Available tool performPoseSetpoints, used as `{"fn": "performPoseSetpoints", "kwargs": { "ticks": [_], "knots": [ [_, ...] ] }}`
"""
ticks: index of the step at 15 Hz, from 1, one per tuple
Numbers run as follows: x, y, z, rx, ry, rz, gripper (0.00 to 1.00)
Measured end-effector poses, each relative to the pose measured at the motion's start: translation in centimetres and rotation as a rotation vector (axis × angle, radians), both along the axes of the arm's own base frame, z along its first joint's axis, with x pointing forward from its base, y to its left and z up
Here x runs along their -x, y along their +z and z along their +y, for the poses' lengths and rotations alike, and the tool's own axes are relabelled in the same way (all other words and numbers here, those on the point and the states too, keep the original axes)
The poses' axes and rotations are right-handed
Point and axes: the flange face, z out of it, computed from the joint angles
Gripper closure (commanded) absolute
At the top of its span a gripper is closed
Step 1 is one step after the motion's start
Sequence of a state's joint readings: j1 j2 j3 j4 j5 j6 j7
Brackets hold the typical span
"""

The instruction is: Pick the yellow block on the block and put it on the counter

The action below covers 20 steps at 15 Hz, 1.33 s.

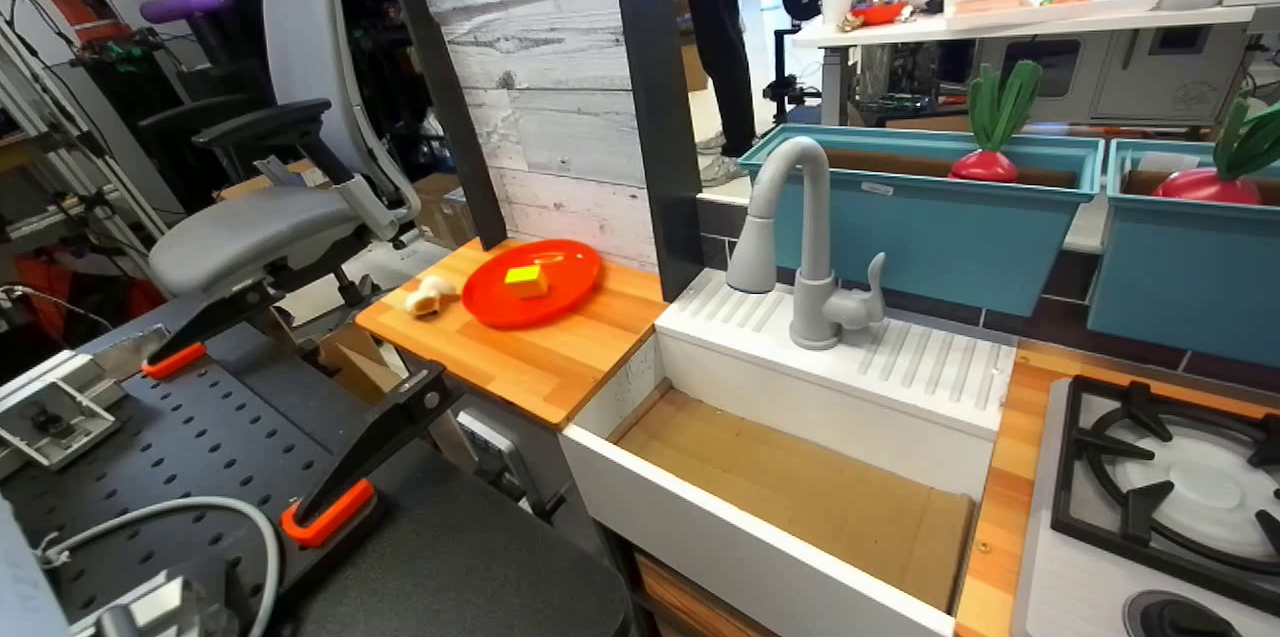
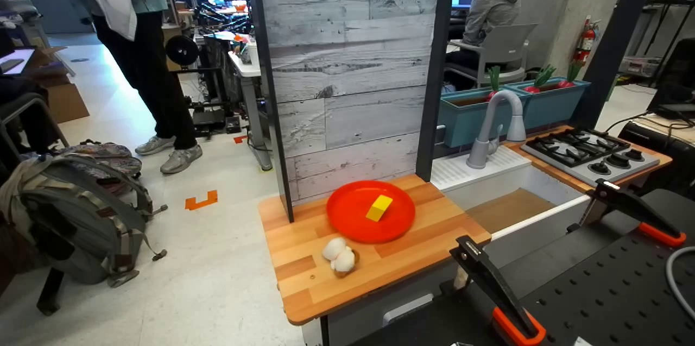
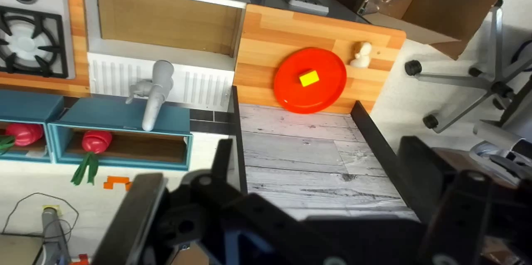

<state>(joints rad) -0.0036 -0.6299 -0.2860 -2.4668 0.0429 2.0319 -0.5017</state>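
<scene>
1. The yellow block (image 2: 379, 208) lies on the round orange dish (image 2: 347, 218), near its middle and inside the rim; all three views show it there.
2. The dish rests on the light-brown wooden worktop (image 2: 391, 262), close to the foot of the grey-white plank panel (image 2: 347, 85); whether the two touch, I cannot tell.
3. Just beside the dish, also on the worktop, sits a small white-and-brown object (image 2: 339, 256).
4. In the wrist view the jaws stand wide apart with nothing in their hold, well apart from the block.
5. A white sink (image 1: 690, 537) adjoins the worktop, with a brown sheet (image 1: 790, 477) on its floor and a grey tap (image 1: 815, 247) upright on the ribbed ledge (image 1: 940, 367) behind.
6. Across the sink from the dish is a hob (image 1: 1165, 527) with black grates (image 1: 1138, 515).
7. Two teal planters (image 1: 920, 242) stand behind the tap, holding red-and-green vegetable shapes (image 1: 985, 167).
8. In both exterior views, two black clamps (image 1: 375, 439) with orange ends (image 1: 330, 515) stand at the edge of a perforated black board (image 1: 200, 427), near the sink and worktop.
</scene>
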Motion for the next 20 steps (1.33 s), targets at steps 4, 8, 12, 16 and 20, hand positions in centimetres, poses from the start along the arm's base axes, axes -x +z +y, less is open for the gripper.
{"fn": "performPoseSetpoints", "kwargs": {
  "ticks": [4, 8, 12, 16, 20],
  "knots": [
    [0.5, -6.8, 5.9, -0.069, 0.056, 0.019, 0.0],
    [1.3, -12.1, 11.0, -0.073, 0.127, 0.043, 0.0],
    [1.2, -12.1, 11.1, -0.071, 0.128, 0.041, 0.0],
    [1.2, -12.1, 11.1, -0.071, 0.128, 0.04, 0.0],
    [1.2, -12.1, 11.1, -0.071, 0.128, 0.04, 0.0]
  ]
}}
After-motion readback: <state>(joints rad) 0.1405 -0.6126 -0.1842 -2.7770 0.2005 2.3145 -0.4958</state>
